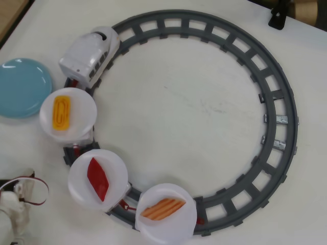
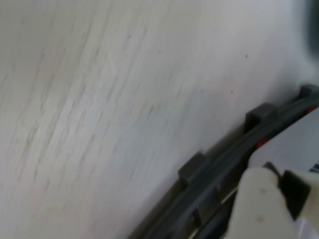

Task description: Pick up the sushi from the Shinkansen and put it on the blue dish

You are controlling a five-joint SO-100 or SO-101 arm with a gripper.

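The sushi (image 1: 163, 208), a flat orange striped piece, lies on the last white plate (image 1: 166, 232) at the bottom of the overhead view. That plate rides a car behind the white Shinkansen (image 1: 89, 55), which stands on the grey track at the upper left. The blue dish (image 1: 20, 87) sits empty at the left edge. Part of my arm (image 1: 13, 206), white with red wires, shows at the bottom left, well left of the sushi. In the wrist view my gripper (image 2: 279, 196) is blurred at the bottom right, over the track (image 2: 219, 159). Whether it is open or shut does not show.
The grey track (image 1: 286, 102) forms a ring around bare white table. A yellow-orange piece (image 1: 61, 112) and a red pointed piece (image 1: 97, 178) lie on the two other white plates. A black object (image 1: 278, 15) stands at the top right edge.
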